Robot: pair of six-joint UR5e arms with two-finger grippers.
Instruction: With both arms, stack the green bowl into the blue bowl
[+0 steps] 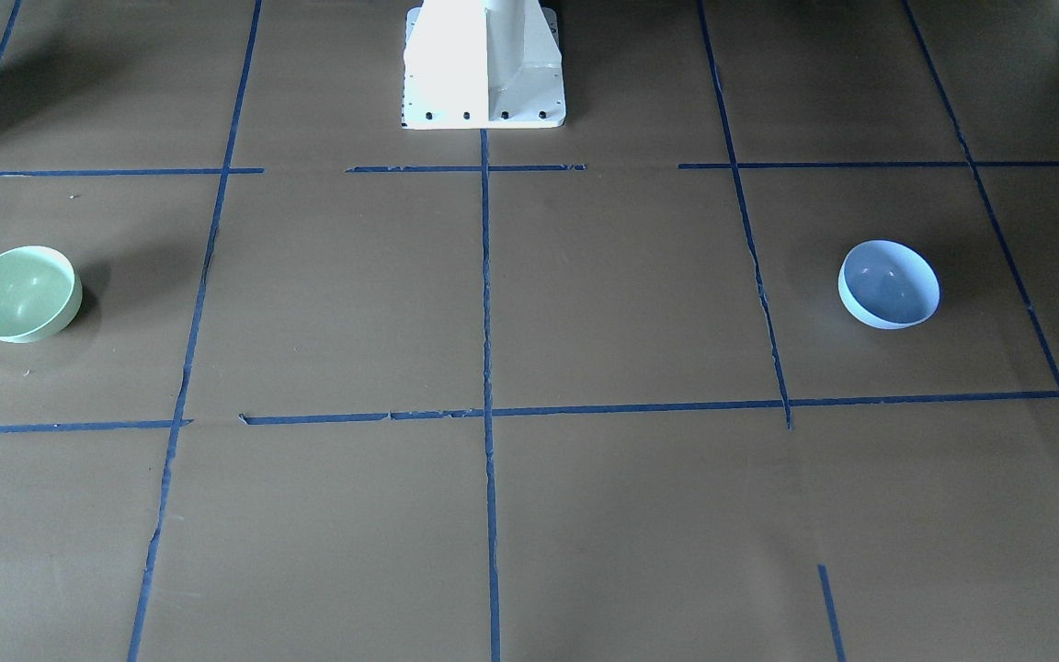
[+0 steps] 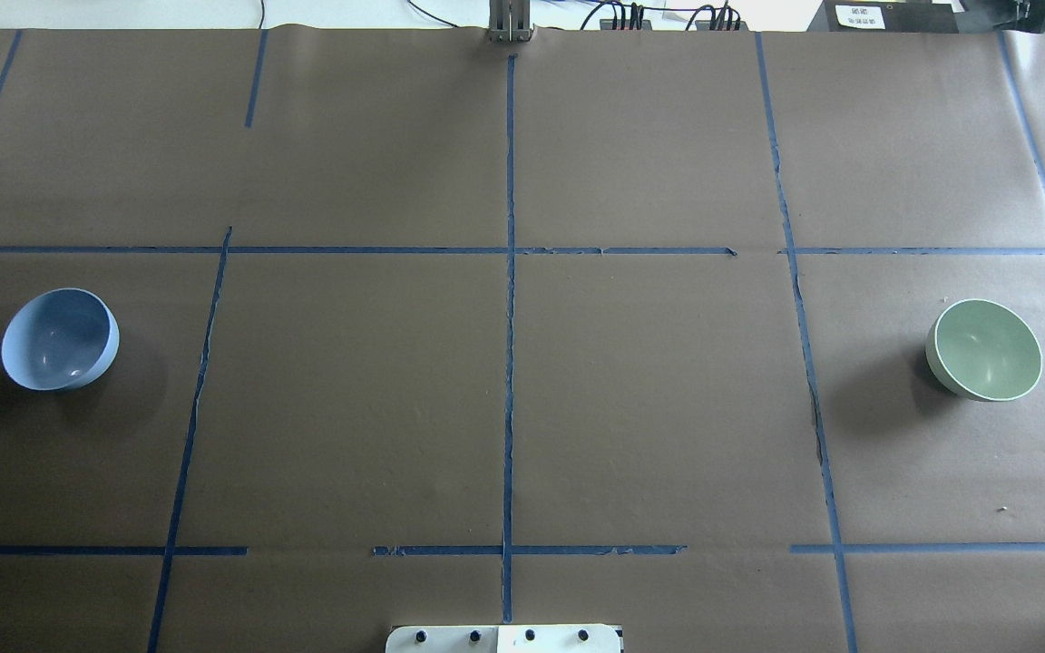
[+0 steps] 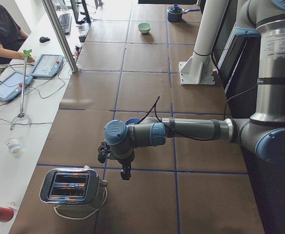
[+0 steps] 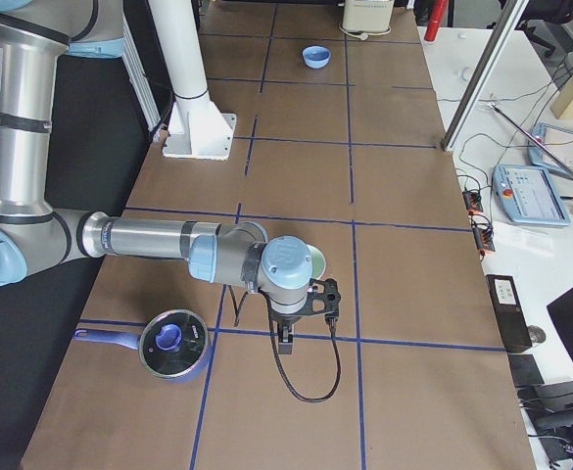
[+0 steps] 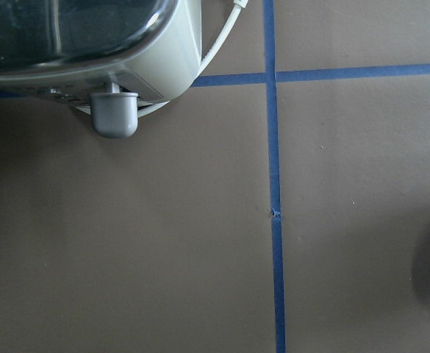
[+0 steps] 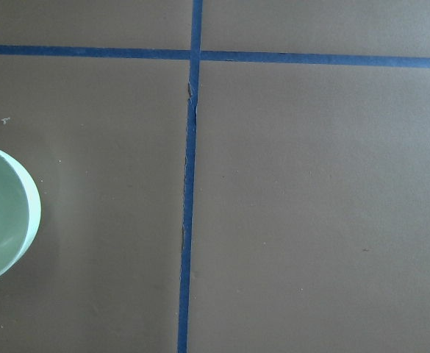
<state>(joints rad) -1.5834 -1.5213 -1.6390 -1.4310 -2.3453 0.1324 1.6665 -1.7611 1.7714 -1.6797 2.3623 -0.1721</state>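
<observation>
The green bowl [image 1: 22,294] stands upright on the robot's right side of the table; it also shows in the overhead view [image 2: 984,349] and at the left edge of the right wrist view [image 6: 1,213]. The blue bowl [image 1: 889,284] stands upright on the robot's left side [image 2: 60,338]. Both bowls are empty. The left gripper [image 3: 125,172] hangs above the table just past the blue bowl [image 3: 132,121], towards the toaster. The right gripper [image 4: 286,336] hangs just past the green bowl [image 4: 317,262]. Neither shows its fingers clearly, so I cannot tell whether they are open or shut.
A silver toaster [image 3: 71,187] with a white cord stands near the table's left end, and it shows in the left wrist view [image 5: 90,51]. A blue pot with a lid [image 4: 173,343] sits near the right end. The white pedestal base [image 1: 483,64] stands at mid-table. Blue tape lines cross the brown table.
</observation>
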